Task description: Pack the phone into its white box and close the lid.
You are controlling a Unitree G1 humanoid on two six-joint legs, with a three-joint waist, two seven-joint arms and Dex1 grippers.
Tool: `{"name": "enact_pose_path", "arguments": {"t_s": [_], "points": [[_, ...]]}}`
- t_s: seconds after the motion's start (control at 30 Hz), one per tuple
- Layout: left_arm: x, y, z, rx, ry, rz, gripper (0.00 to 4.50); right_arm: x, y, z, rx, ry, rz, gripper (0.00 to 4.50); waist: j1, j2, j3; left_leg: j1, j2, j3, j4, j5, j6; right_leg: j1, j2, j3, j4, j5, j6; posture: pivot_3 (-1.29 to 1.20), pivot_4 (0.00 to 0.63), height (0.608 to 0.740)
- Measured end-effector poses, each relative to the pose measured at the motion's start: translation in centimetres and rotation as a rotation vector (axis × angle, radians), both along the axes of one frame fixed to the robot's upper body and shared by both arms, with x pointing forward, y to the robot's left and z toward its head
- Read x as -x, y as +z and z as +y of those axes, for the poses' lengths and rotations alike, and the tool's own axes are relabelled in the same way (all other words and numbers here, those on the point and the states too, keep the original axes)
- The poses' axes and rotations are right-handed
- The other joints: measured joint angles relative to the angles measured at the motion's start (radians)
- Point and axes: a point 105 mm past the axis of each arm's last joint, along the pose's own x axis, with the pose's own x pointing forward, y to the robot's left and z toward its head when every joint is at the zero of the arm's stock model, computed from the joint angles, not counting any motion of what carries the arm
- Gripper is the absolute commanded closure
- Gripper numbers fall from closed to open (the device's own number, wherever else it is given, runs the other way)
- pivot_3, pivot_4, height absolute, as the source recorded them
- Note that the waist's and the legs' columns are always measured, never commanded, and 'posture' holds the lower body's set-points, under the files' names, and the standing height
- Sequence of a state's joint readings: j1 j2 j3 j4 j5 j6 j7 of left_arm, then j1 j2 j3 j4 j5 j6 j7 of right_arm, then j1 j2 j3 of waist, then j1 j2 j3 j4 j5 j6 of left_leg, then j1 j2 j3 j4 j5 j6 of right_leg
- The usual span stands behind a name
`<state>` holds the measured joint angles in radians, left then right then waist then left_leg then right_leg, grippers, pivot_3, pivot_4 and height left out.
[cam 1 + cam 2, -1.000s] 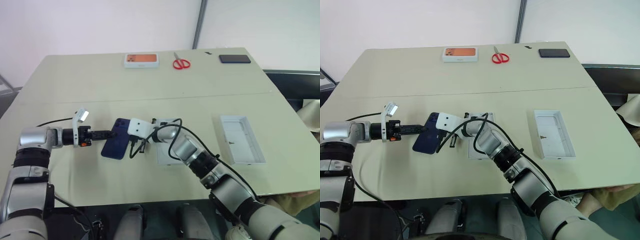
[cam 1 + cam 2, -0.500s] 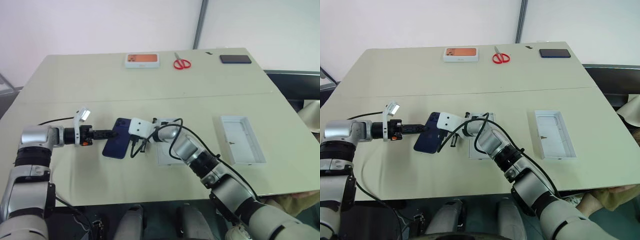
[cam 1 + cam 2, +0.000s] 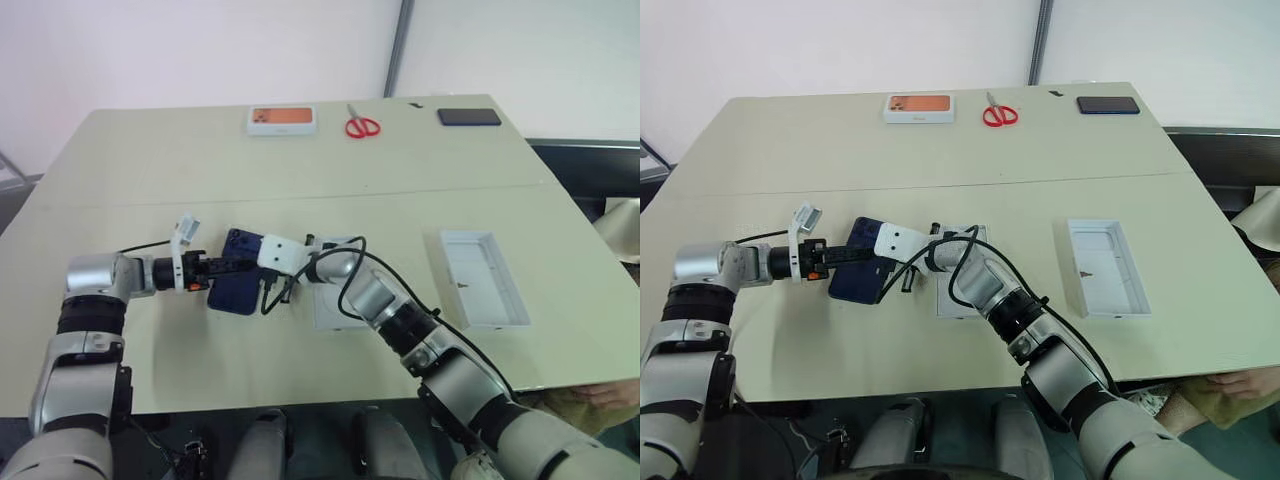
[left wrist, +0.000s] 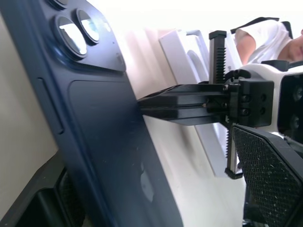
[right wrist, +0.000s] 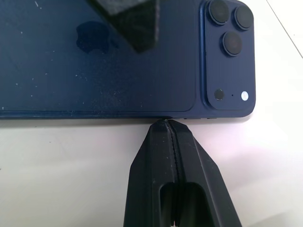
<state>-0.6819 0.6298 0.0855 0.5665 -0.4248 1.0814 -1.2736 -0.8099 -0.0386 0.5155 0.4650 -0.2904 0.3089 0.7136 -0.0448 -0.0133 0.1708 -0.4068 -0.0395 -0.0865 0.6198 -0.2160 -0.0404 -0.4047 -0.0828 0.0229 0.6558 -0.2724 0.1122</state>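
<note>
The dark navy phone (image 3: 236,285) lies back-up toward the desk's (image 3: 200,170) front left. The white box (image 3: 332,296) sits beside it, the lid (image 3: 483,279) open-side-up nearer the right edge.

You see the phone (image 5: 94,61) with a glossy navy back that mirrors the pad above it and carries fine dust specks; its lens rings look like polished glass. The left gripper (image 4: 156,208) has matt black plastic fingers, one pad (image 4: 270,175) roughly textured like grit. The right gripper (image 5: 165,124) shows smooth, matt black fingers pressed together, a ribbed seam between them. The table (image 3: 300,170) is a smooth, matt beige top. The white box (image 3: 484,280) looks like matt card
</note>
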Motion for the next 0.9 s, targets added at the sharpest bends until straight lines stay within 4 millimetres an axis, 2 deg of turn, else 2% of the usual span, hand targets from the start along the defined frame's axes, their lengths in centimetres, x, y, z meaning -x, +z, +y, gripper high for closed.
{"name": "enact_pose_path", "arguments": {"t_s": [0.3,0.6,0.73,0.9], "points": [[0.0,-0.1,0.0,0.013,0.016,0.000,0.06,0.0,0.0,0.0,0.001,0.001,0.000,4.50,0.000,0.000,0.000,0.000,0.000,0.000,0.000,0.000,0.000,0.000,0.000,0.000,0.000,0.000,0.000,0.00,0.150,0.740],[-0.4,-0.3,0.9,0.058,0.081,0.004,0.06,0.1,0.0,0.1,0.003,0.007,-0.004,4.50,-0.001,0.000,0.000,0.000,0.000,0.000,-0.001,0.000,0.000,-0.001,0.000,0.000,0.000,0.000,0.000,0.00,0.150,0.740],[-0.5,-0.8,1.2,0.043,0.103,0.017,1.80,0.1,0.0,0.2,0.005,0.014,-0.008,4.50,-0.001,0.000,0.000,0.000,0.000,0.000,-0.001,0.000,-0.001,-0.001,0.000,0.000,0.000,0.000,0.000,0.00,0.150,0.740],[-0.3,-1.1,1.2,0.046,0.101,0.025,1.80,0.1,0.0,0.1,0.007,0.014,-0.010,4.50,0.000,0.000,0.000,0.000,0.000,0.000,-0.002,0.001,-0.001,-0.002,0.000,0.001,0.000,0.000,0.000,0.00,0.150,0.740]]}}
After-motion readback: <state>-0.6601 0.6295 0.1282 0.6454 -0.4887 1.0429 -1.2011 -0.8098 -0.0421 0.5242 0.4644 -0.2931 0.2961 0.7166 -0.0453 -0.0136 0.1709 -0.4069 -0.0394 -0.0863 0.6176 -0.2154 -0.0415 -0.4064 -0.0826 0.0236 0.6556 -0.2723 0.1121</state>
